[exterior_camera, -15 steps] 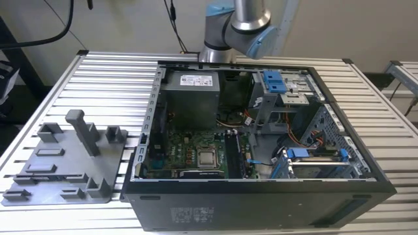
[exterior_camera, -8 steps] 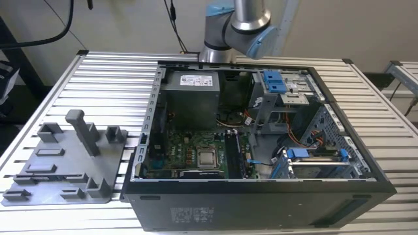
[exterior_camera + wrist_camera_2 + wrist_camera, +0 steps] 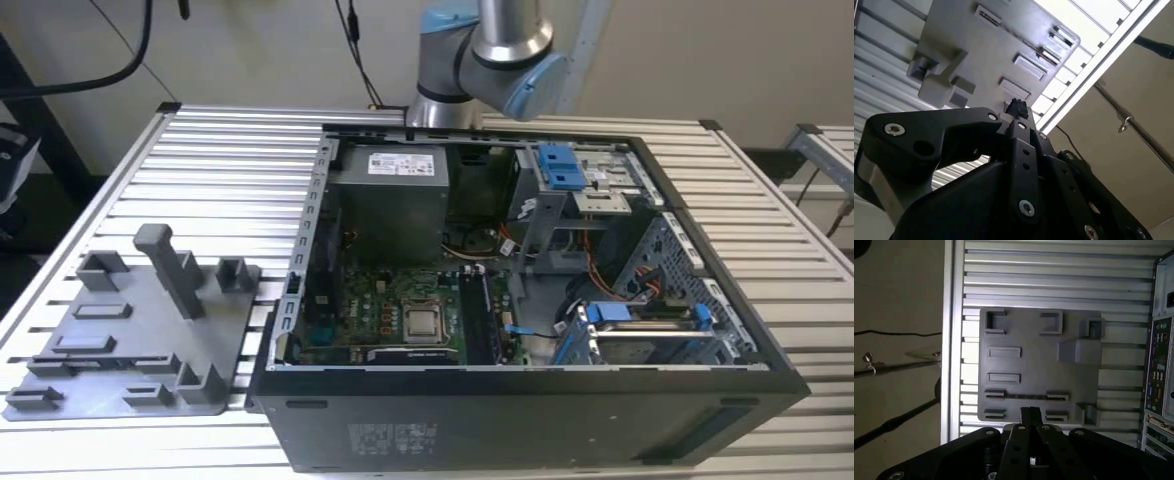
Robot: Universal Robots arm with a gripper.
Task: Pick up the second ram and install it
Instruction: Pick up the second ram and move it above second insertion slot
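From my station I see the gripper hanging over the grey holder, its fingers clenched together with nothing between them. In the first wrist view the ram is a thin dark strip on edge between two of the holder's blocks, just beyond the fingertips and apart from them. In the exterior view the holder lies on the slatted table, just beside the open case on the exterior view's left.

Slatted table: computer case, holder tray
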